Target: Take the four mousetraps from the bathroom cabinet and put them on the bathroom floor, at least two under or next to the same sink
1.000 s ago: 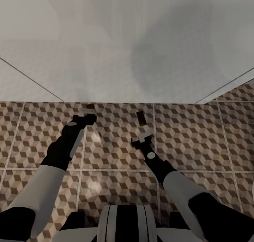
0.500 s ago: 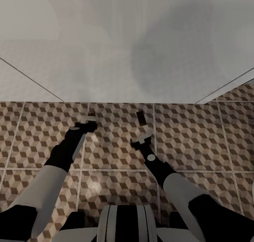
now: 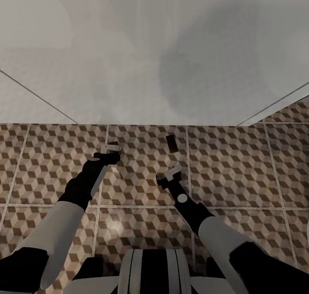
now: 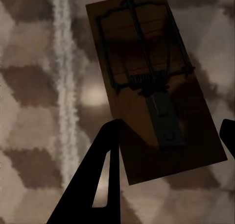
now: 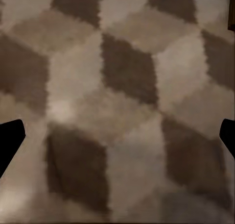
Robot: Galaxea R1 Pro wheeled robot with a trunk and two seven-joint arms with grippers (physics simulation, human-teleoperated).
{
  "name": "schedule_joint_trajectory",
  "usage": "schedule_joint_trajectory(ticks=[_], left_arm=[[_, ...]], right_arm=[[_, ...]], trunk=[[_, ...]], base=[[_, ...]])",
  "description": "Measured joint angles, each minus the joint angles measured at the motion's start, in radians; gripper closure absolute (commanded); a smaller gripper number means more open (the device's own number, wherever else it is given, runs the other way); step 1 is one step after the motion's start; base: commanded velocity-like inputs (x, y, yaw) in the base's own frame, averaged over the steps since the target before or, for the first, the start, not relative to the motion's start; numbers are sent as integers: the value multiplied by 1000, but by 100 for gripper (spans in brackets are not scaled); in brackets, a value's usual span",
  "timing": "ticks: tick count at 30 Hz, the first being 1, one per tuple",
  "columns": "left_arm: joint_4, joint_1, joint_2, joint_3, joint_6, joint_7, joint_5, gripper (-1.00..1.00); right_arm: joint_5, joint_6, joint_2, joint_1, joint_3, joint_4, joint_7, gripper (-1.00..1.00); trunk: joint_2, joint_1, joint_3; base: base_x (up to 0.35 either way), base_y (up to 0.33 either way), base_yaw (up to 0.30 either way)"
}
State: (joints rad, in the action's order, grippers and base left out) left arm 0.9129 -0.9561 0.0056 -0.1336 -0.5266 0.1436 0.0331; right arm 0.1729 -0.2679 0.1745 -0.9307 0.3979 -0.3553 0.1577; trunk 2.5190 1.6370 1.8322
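One mousetrap lies flat on the bathroom floor, near the sink. My left gripper holds a mousetrap; my right gripper is wide open, holding nothing.

Pale grey-white wall above floor edge; thin diagonal seams both sides.

Both arms reach forward and down. The left gripper hangs with fingers closed on a mousetrap; the right gripper is spread wide, holding nothing.
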Motion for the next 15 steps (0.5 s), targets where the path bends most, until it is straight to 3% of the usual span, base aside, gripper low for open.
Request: schedule_joint_trajectory(ticks=[15], left_arm=[[12, -32, -1, 0, -1, 0, -1, 100]], right_arm=[[0, 0, 0, 27, 11, 0, -2, -100]], trunk=[[0, 0, 0]], base=[[0, 0, 0]])
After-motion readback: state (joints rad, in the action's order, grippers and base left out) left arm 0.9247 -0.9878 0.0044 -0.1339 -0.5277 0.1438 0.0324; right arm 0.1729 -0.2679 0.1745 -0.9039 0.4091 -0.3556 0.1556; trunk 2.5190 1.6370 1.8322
